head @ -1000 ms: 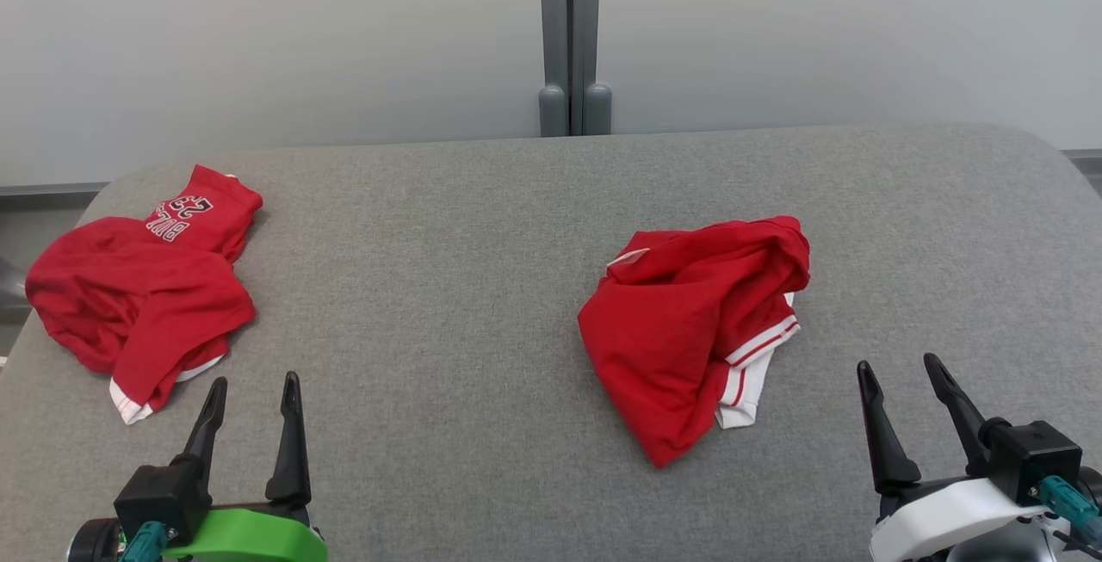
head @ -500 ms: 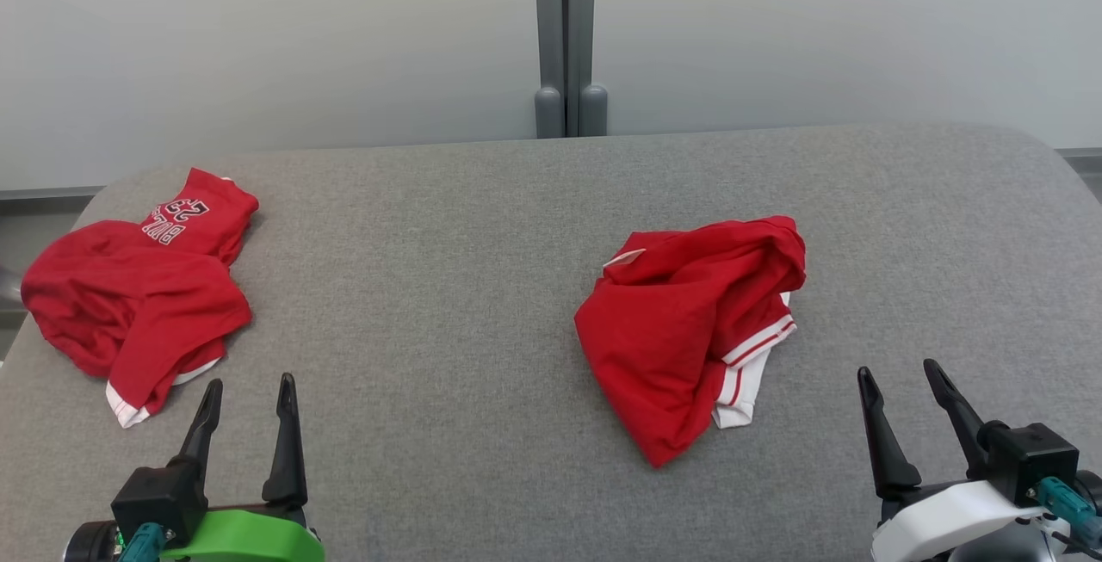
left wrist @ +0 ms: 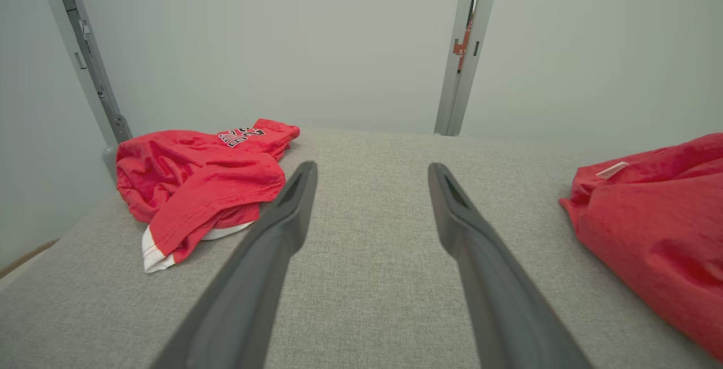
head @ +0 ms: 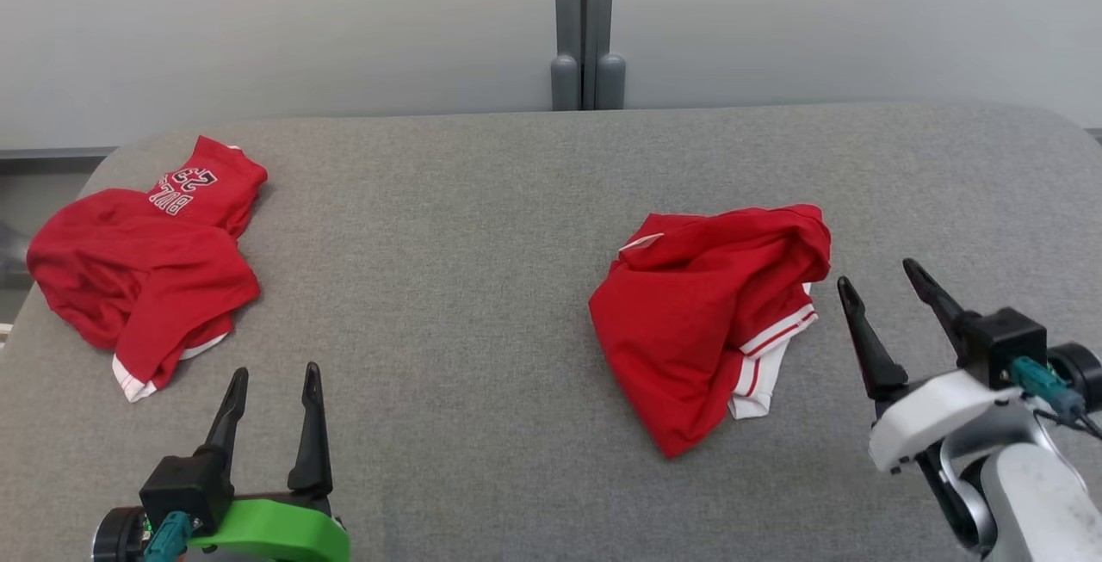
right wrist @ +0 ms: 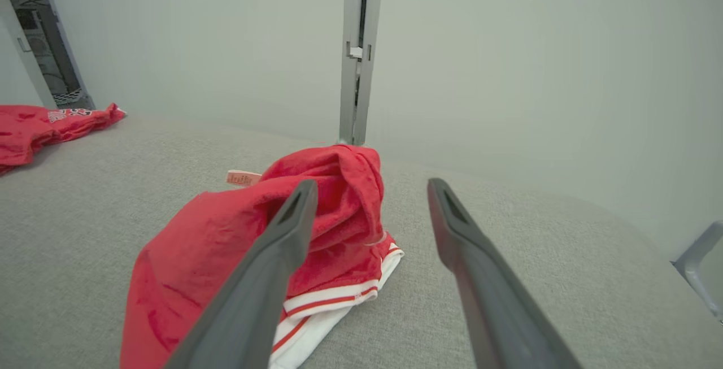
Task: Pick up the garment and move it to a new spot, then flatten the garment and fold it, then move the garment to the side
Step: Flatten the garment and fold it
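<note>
Your right hand [head: 876, 274] has just slid forward. A second ago it sat low, close to you. Now it is just beside the right edge of the crumpled red shirt [head: 706, 321], which lies in the middle of the grey table [head: 448, 287]. The hand is not touching the shirt yet. Its two fingers are spread wide and hold nothing. Your left hand [head: 276, 368] has stayed low, also spread and empty. Another red shirt [head: 146, 278] lies far off on the left. I think you are getting ready to grab the middle one, so the pick-up is not done yet.
</note>
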